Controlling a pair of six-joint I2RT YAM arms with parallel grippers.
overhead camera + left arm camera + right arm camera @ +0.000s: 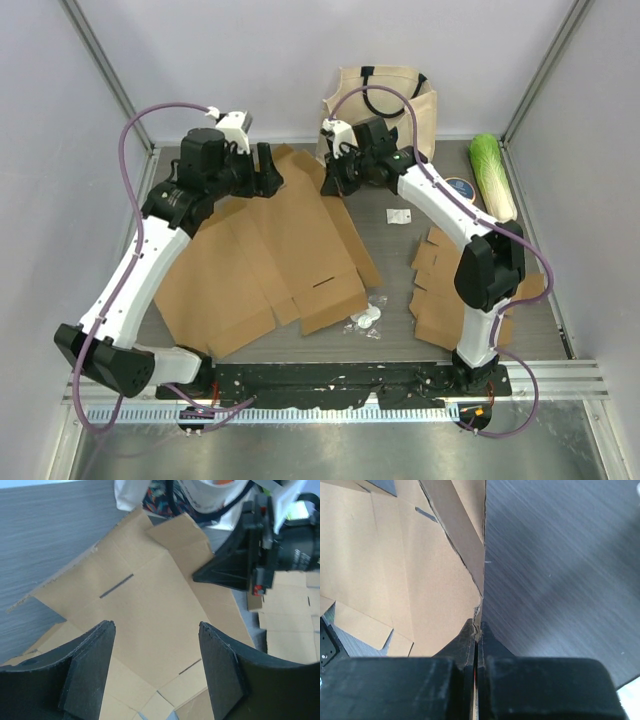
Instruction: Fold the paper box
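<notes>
Two black fingers (87, 670) of the left pincer (156, 627) stand well apart with nothing between them. That pincer hovers open over the box (150, 585), which lies unfolded below it with its far part raised off the table (400, 250). The right pincer (476, 630) is closed on a thin edge of the box. The card runs straight out from between its jaws, and that flap is tilted up off the table. The two pincers are near each other at the box's far edge, the right one just ahead of the left. Beyond the right pincer stands a bag (385, 100). Off to its right lies a cabbage (493, 175), and back toward its arm's base lies a stack (440, 290) of flat card.
</notes>
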